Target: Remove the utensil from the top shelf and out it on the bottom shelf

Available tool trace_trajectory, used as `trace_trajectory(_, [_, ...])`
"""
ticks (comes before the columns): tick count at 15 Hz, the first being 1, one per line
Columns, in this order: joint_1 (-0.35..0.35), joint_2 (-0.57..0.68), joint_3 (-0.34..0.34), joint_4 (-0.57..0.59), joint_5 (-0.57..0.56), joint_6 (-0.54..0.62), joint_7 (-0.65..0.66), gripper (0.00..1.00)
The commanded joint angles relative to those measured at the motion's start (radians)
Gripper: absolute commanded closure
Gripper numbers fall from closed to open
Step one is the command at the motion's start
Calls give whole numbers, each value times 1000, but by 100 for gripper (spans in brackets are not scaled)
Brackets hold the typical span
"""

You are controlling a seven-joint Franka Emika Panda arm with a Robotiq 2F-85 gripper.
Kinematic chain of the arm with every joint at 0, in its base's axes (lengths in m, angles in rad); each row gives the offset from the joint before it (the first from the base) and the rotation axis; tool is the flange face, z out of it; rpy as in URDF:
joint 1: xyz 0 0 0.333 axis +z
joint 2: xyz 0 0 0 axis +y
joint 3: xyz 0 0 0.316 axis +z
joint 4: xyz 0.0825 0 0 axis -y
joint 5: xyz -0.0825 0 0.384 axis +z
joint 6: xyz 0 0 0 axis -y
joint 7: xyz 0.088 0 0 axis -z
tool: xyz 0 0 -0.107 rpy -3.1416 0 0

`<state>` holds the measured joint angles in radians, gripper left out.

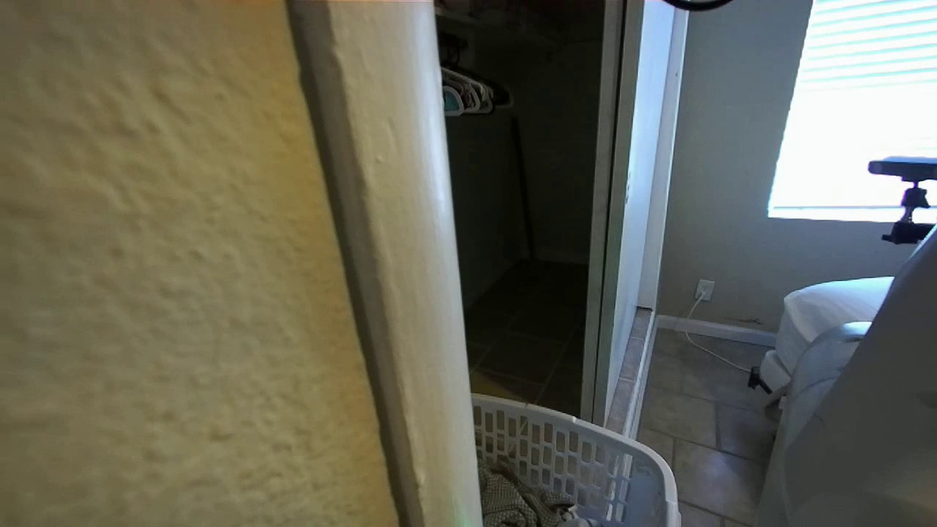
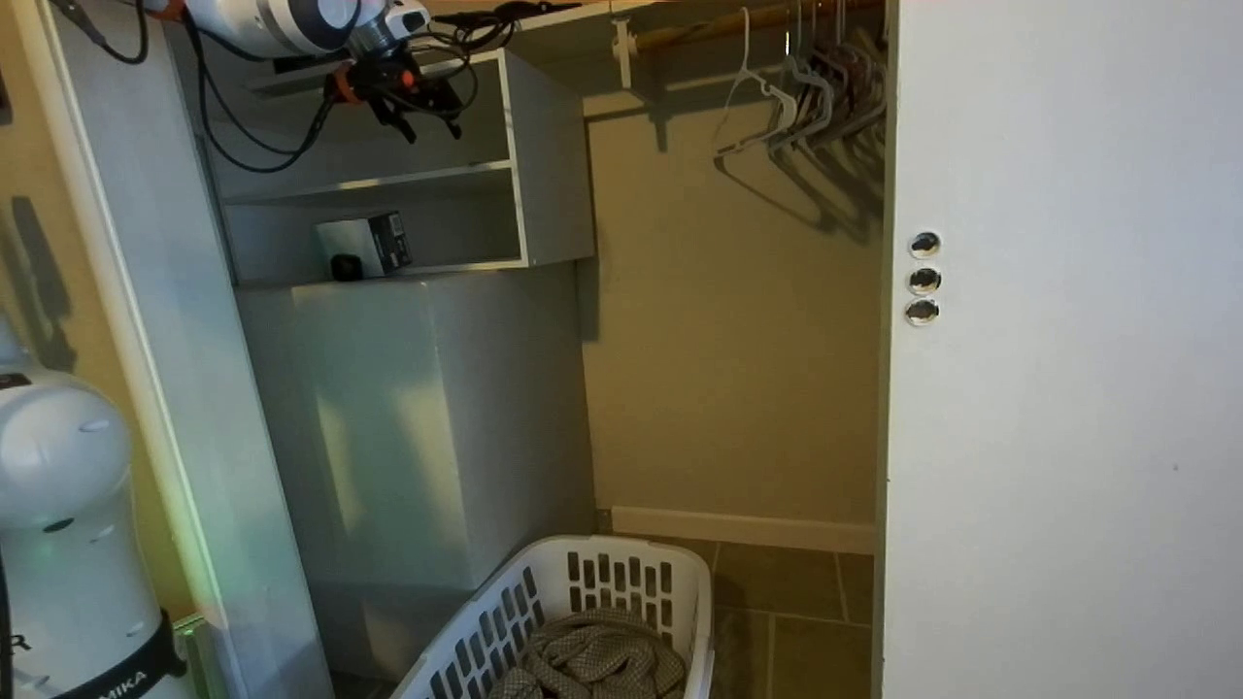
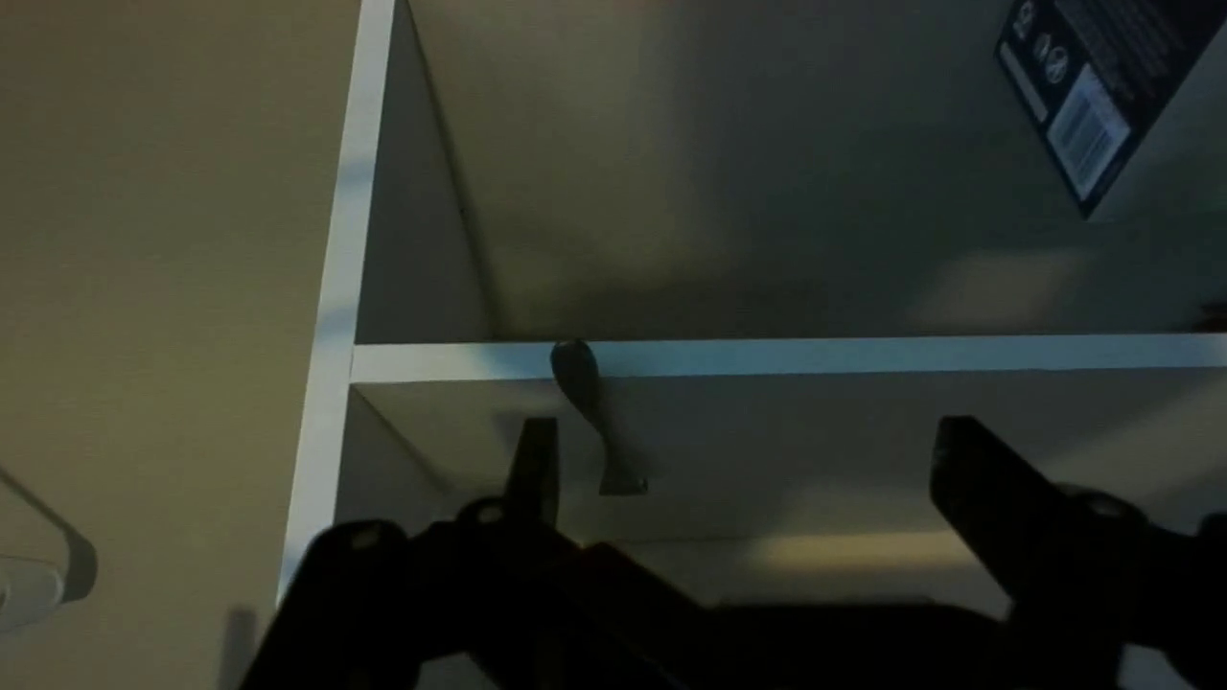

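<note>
Found the gripper (image 3: 748, 431) spread wide in the wrist view, empty, with a broad gap between the two dark fingers (image 3: 533, 471). Saw the utensil (image 3: 590, 407) through that gap, much nearer to one finger than to the other and apart from both. Lay on the top shelf (image 3: 863, 356), with the rounded end jutting over the front edge and the narrow, flared end pointing inward. Could not tell from there the depth between fingertips and shelf. Saw the gripper again in an exterior view, at the end of the white arm (image 2: 248, 24), with the fingers parted and aimed downward and a gap showing between fingertips and shelf edge. Could not tell from that angle whether over the shelf or in front of it. Made out a box (image 2: 352, 238) on the bottom shelf (image 2: 466, 266), well apart from the fingers, with a small dark round shape (image 2: 346, 267) at the lower front. Picked out a barcode (image 3: 1090, 129) on a dark side of the same box in the wrist view. Noticed hangers (image 2: 785, 112) on a brown rod (image 2: 714, 31) beside the cabinet (image 2: 552, 160), and a white door (image 2: 1049, 388) with three round fittings (image 2: 924, 281). Spotted the laundry basket (image 2: 621, 546) below the shelves in both exterior views, with grey-brown cloth (image 2: 602, 650) inside. Saw a bright window (image 1: 864, 132) with blinds in an exterior view.
</note>
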<state>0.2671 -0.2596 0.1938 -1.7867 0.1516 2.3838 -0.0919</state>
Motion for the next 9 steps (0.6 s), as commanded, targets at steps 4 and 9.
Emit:
trace_trajectory(4, [-6,130,6,162,4,-39,-36,0])
trace_trajectory(9, [-12,186,10,216,1,-45,-22,0])
